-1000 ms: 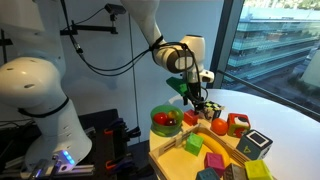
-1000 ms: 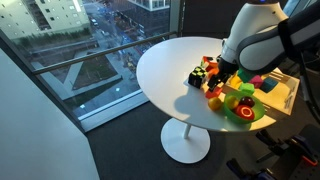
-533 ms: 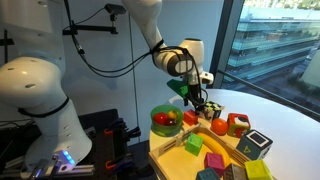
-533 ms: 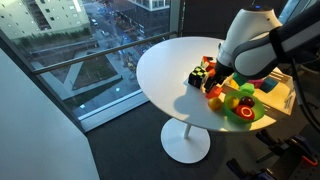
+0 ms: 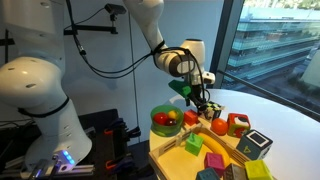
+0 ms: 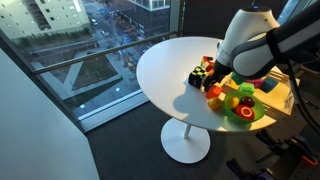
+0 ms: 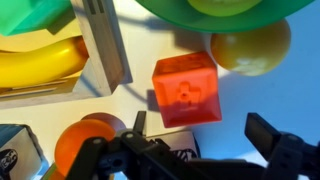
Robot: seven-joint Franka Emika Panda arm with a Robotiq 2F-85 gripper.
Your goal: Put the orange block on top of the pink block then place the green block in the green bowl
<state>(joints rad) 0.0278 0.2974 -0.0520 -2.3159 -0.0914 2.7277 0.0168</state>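
The orange block (image 7: 185,90) lies on the white table between the green bowl (image 7: 280,6) and a wooden tray. It also shows in both exterior views (image 5: 190,118) (image 6: 213,92). My gripper (image 7: 205,135) is open and empty, hovering just above the block, with its fingers to either side and slightly short of it. It also shows in both exterior views (image 5: 201,100) (image 6: 217,74). The green bowl (image 5: 153,120) (image 6: 233,116) holds toy items. The pink block (image 5: 214,162) and the lime green block (image 5: 193,145) lie in the tray.
A yellow ball (image 7: 250,45) sits beside the bowl and an orange ball (image 7: 85,145) near my left finger. A banana (image 7: 40,60) lies in the wooden tray (image 7: 105,40). A red marked block (image 5: 237,124) and a black-and-white cube (image 5: 258,144) stand nearby.
The gripper has shifted very slightly over the blocks. It stays open, and the objects have not moved.
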